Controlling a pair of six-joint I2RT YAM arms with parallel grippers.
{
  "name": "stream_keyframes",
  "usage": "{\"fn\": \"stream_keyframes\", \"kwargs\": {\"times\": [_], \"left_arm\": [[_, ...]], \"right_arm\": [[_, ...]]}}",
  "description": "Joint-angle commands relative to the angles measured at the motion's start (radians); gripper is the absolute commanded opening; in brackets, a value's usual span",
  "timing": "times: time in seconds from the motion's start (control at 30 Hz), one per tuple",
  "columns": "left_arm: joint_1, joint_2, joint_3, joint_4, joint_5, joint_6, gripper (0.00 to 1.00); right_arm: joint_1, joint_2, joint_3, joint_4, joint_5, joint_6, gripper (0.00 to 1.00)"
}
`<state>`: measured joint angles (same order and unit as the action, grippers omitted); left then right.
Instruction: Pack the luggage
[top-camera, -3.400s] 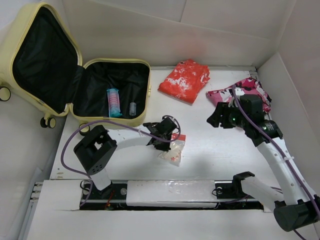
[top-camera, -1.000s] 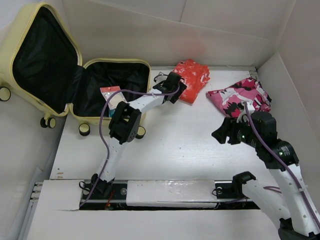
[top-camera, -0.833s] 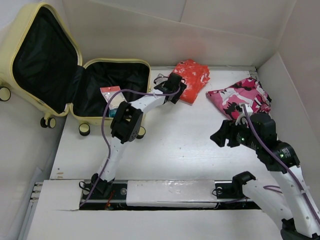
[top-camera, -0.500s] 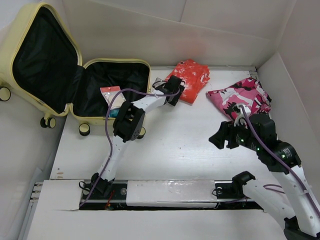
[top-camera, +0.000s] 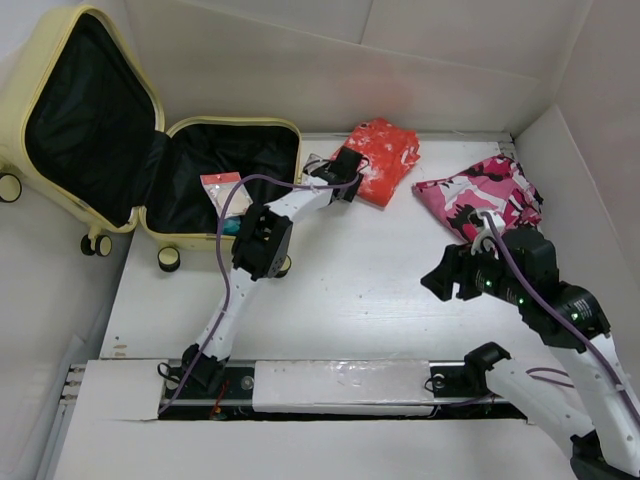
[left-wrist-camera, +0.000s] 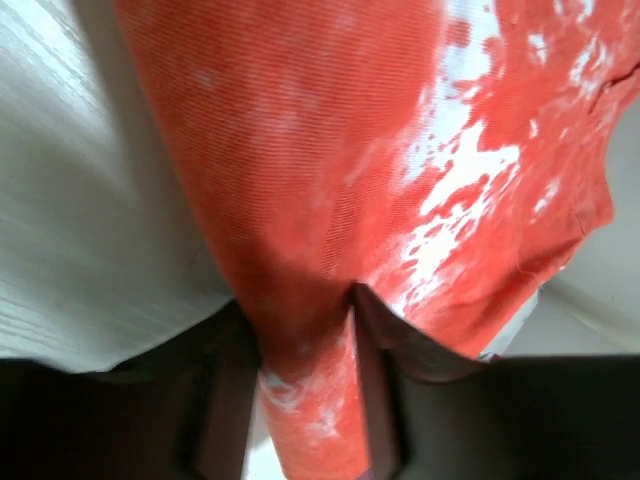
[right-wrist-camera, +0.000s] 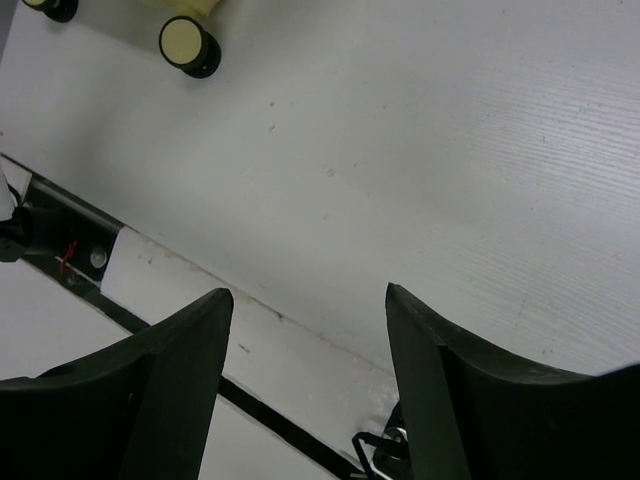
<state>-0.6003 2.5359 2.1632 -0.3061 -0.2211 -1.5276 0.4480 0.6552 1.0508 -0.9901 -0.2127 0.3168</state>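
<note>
The pale yellow luggage (top-camera: 20, 130) lies open at the back left, its black lining showing. A red-and-white packet (top-camera: 220, 187) rests in its lower half. My left gripper (top-camera: 343, 177) is closing on the near left edge of the folded red-and-white cloth (top-camera: 380, 155); in the left wrist view the cloth (left-wrist-camera: 330, 150) is between the fingers (left-wrist-camera: 375, 400). A pink patterned cloth (top-camera: 480, 190) lies at the back right. My right gripper (top-camera: 447, 280) is open and empty above the bare table; in the right wrist view it (right-wrist-camera: 305, 300) faces the table.
White walls enclose the table at the back and right. The luggage's caster wheels (top-camera: 168, 259) stick out over the table's left part; two wheels show in the right wrist view. The arms' base rail (top-camera: 330, 385) runs along the near edge.
The left arm left the packet in the luggage, reached to the red cloth and is closing on its edge. The right gripper moved a little toward the table's near edge.
</note>
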Motion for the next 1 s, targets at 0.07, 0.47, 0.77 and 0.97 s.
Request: {"fn": "stream_keyframes", "kwargs": {"times": [0.07, 0.47, 0.77, 0.97], "left_arm": [[0.011, 0.040, 0.027, -0.039, -0.061, 0.018, 0.12], [-0.009, -0.205, -0.045, 0.147, 0.072, 0.424, 0.00], [0.080, -0.405, 0.030, -0.008, 0.293, 0.756, 0.00], [0.299, -0.517, 0.052, -0.128, 0.479, 0.905, 0.00]], "right_arm": [[0.021, -0.019, 0.060, -0.013, 0.032, -0.002, 0.68], [0.021, 0.001, 0.118, 0.022, 0.041, -0.012, 0.67], [0.021, 0.060, 0.190, 0.086, 0.050, -0.012, 0.67], [0.021, 0.101, 0.181, 0.140, 0.029, -0.012, 0.67]]}}
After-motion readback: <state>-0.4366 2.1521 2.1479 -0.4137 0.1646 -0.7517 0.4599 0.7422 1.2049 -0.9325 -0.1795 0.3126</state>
